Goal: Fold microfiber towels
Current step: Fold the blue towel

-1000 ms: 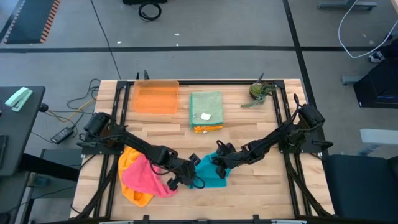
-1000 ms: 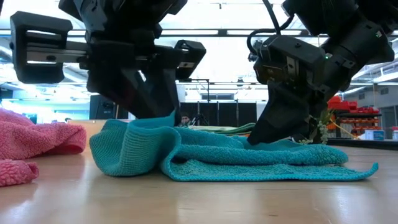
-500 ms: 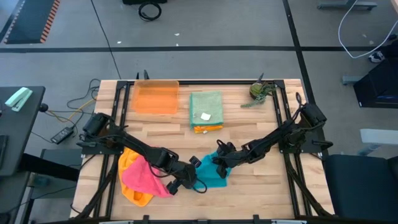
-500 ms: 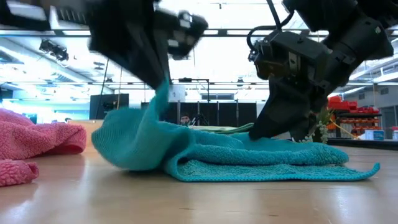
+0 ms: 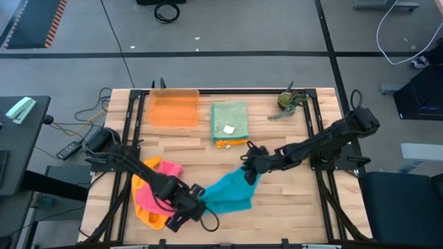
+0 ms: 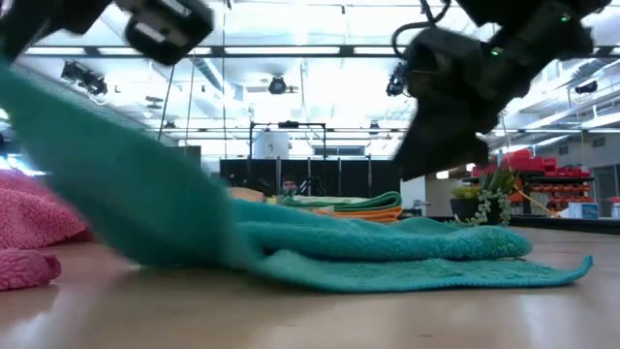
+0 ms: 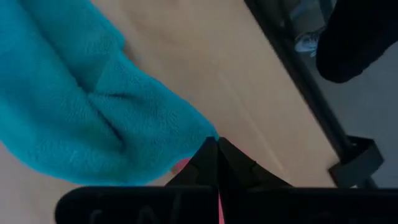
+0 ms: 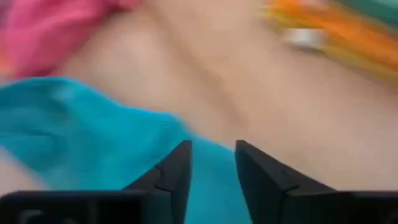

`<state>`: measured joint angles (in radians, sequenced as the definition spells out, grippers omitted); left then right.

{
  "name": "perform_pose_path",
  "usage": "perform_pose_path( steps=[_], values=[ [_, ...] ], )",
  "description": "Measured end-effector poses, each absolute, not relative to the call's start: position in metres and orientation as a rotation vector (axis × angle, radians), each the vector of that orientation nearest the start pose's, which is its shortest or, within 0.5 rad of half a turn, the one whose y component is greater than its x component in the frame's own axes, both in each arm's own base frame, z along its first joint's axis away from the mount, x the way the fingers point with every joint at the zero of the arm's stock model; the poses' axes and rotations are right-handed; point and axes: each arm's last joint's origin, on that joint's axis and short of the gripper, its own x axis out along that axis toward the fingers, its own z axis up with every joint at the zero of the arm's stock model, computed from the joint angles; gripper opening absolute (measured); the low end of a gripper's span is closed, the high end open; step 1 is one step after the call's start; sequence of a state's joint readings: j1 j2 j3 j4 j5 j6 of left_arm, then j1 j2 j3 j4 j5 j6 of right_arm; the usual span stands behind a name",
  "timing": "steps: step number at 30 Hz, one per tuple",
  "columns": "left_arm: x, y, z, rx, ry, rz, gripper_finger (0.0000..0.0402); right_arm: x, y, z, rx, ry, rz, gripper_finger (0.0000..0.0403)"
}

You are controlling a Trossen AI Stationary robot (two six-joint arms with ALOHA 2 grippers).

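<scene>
fingers of the left gripper point(image 7: 217, 163) are pressed together, pinching a corner of the teal towel point(image 5: 227, 191) near the table's front edge; in the high view this gripper point(image 5: 196, 205) sits at the towel's left front corner, and in the low view the cloth rises steeply from the tabletop towards it. right gripper point(image 8: 211, 163) has its two dark fingers a little apart, with teal cloth showing in the gap and beneath them; i cannot tell whether they actually grip it. in the high view that gripper point(image 5: 250, 166) is at the towel's far right corner, just in front of the folded stack.

teal towel is soft, looped microfibre, stretched slantwise between the two grippers, with its right part lying flat and rumpled on the wooden table point(image 5: 291, 200). crumpled pink towel point(image 5: 151, 187) lies just left of it, over a yellow-orange towel point(image 5: 154, 218). at the back, a neatly folded sage green towel point(image 5: 229, 120) with a white tag rests on an orange one, beside a rigid translucent orange tray point(image 5: 174, 108). small potted plant point(image 5: 288, 101) stands at the far right corner.
</scene>
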<state>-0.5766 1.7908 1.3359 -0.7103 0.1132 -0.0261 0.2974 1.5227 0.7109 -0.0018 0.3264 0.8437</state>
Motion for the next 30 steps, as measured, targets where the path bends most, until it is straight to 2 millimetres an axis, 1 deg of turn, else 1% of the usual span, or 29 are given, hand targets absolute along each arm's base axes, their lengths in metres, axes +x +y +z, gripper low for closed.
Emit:
perform_pose_path(
  steps=[3, 6, 9, 11, 15, 19, 24, 30],
  values=[
    [0.297, -0.202, 0.210, 0.233, 1.184, -0.572, 0.0003, 0.289, 0.076, 0.151, 0.589, 0.673, -0.267, 0.0171],
    [0.295, -0.202, 0.202, 0.232, 1.173, -0.557, 0.0003, 0.299, 0.077, 0.133, 0.632, 0.697, -0.220, 0.0205],
    [0.295, -0.201, 0.198, 0.232, 1.178, -0.554, 0.0003, 0.304, 0.080, 0.115, 0.663, 0.725, -0.208, 0.0228],
    [0.295, -0.200, 0.197, 0.232, 1.182, -0.551, 0.0004, 0.306, 0.082, 0.108, 0.678, 0.726, -0.206, 0.0236],
    [0.295, -0.199, 0.197, 0.236, 1.180, -0.551, 0.0003, 0.308, 0.088, 0.106, 0.687, 0.705, -0.182, 0.0241],
    [0.295, -0.199, 0.197, 0.242, 1.180, -0.554, 0.0005, 0.306, 0.094, 0.112, 0.685, 0.690, -0.156, 0.0241],
    [0.295, -0.199, 0.197, 0.242, 1.180, -0.555, 0.0003, 0.304, 0.101, 0.114, 0.685, 0.686, -0.143, 0.0239],
    [0.296, -0.199, 0.197, 0.242, 1.171, -0.557, 0.0005, 0.302, 0.105, 0.113, 0.692, 0.675, -0.166, 0.0239]
  ],
)
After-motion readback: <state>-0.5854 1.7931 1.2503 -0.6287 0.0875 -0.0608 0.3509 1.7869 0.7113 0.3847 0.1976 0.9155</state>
